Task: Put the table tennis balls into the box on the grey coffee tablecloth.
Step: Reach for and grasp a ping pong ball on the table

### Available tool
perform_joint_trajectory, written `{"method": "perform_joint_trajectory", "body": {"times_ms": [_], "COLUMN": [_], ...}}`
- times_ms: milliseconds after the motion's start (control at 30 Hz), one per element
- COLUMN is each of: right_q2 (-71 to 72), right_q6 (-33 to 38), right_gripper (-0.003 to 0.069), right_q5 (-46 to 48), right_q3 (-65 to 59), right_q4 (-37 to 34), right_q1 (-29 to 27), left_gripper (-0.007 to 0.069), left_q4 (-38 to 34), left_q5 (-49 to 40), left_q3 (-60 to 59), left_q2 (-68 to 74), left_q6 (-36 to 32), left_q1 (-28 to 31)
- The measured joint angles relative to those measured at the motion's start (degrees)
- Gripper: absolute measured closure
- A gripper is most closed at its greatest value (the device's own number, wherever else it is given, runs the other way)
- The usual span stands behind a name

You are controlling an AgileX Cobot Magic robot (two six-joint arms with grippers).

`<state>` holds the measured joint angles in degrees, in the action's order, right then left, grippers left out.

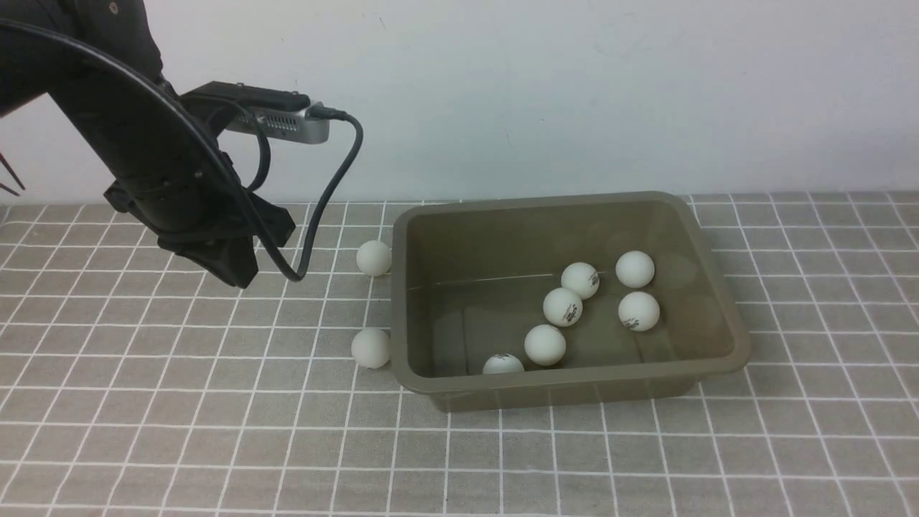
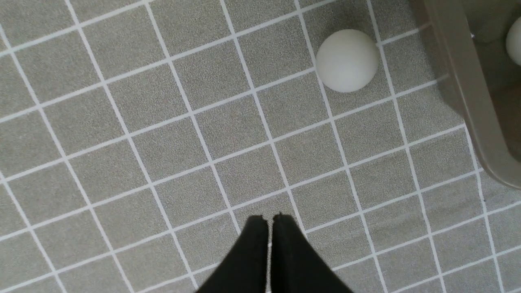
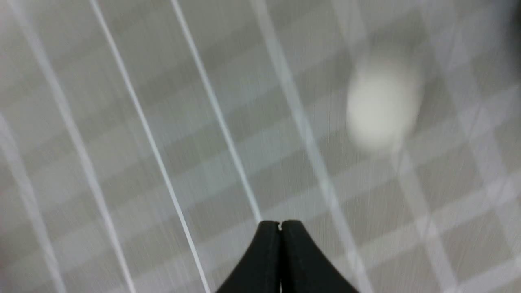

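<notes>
The olive-green box [image 1: 718,301] stands on the grey coffee tablecloth [image 1: 179,416], right of centre, with several white table tennis balls [image 1: 563,306] lying in it. Two more balls rest on the cloth by its left wall, one far [image 1: 374,258] and one near [image 1: 371,348]. My left arm [image 1: 179,194] hangs above the cloth to their left. Its gripper [image 2: 270,217] is shut and empty, apart from a ball [image 2: 346,60] beside the box rim [image 2: 468,89]. My right gripper [image 3: 281,223] is shut and empty over the cloth; its view is blurred, with one ball [image 3: 382,103] ahead.
A white wall [image 1: 574,86] rises just behind the box. A grey camera unit with a black cable [image 1: 330,179] hangs from the left arm above the cloth. The right arm does not show in the front view.
</notes>
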<state>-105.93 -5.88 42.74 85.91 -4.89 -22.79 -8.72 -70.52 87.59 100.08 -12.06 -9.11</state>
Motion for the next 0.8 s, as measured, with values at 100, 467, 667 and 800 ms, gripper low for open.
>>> {"method": "perform_joint_trajectory", "body": {"times_ms": [100,467,667,800], "right_q2": [-4.6,-36.3,-42.9,-45.5], "right_q6": [0.7,2.9,1.1,-0.6], "right_gripper": [0.0651,0.0244,0.0162,0.0235], "right_q5": [4.0,8.2,2.8,0.8], "right_q3": [12.8,45.0,47.4,47.6], "right_q4": [-2.2,-5.0,-0.4,-0.3], "right_q1": [-3.3,-6.5,-6.6,-6.9], "left_gripper": [0.0629,0.0629,0.0629,0.0629], "left_q4": [-0.8,-1.1,-2.1,-3.2], "left_q5": [0.0,0.0,0.0,0.0], "left_q3": [0.0,0.0,0.0,0.0], "left_q2": [0.0,0.0,0.0,0.0], "left_q6": [0.0,0.0,0.6,0.6], "left_q1": [0.0,0.0,0.0,0.0]}}
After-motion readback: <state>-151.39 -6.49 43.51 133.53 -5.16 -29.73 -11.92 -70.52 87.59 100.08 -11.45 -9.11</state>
